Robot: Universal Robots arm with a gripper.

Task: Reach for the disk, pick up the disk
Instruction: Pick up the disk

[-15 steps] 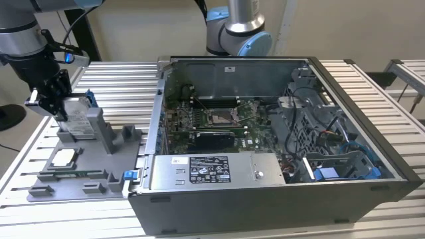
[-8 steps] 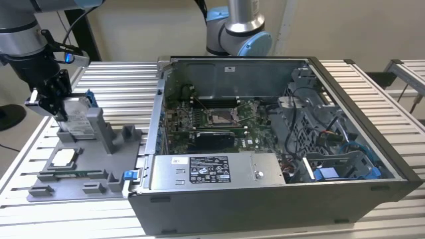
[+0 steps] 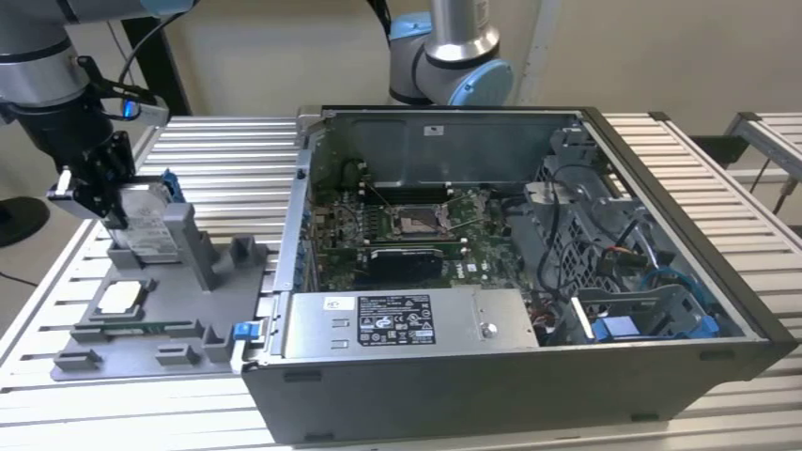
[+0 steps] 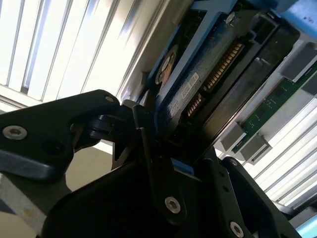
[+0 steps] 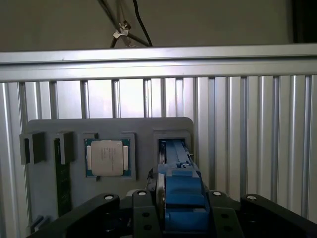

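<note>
place: robotics lab | signs: robot arm [image 3: 452,47], slatted metal bench [image 3: 225,160], opened computer case [image 3: 501,399]

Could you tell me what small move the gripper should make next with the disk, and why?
Probably a slow, straight lift. In the second wrist view the gripper appears closed on the disk, which in the exterior view stands upright in a slot of the grey holder; tilting could jam it.

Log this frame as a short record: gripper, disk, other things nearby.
gripper: down at the disk, over the grey holder
disk: upright in a holder slot, blue frame along its edge
chip: flat in the holder, apart from the disk
computer case: open, on the exterior view's right of the holder
</note>
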